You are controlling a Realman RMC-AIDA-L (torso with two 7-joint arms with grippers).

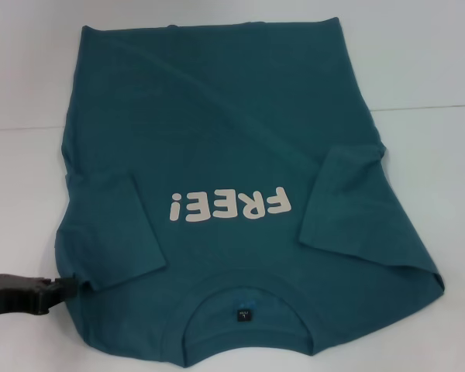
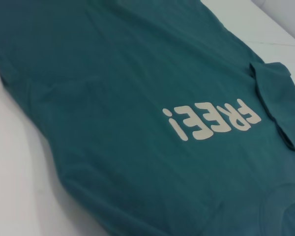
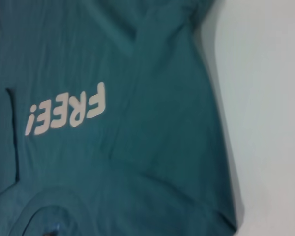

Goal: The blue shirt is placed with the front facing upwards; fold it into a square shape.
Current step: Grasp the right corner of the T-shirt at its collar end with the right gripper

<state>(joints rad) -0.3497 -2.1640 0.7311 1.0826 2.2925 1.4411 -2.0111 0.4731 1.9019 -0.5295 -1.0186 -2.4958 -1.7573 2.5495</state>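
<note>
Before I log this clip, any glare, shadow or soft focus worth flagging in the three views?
Head view: even light, no glare, the blue shirt sharp, the left gripper dark at the shoulder. Left wrist view: lettering crisp, near collar soft. Right wrist view: mildly soft overall, a faint shadow along the shirt's edge on the table.
</note>
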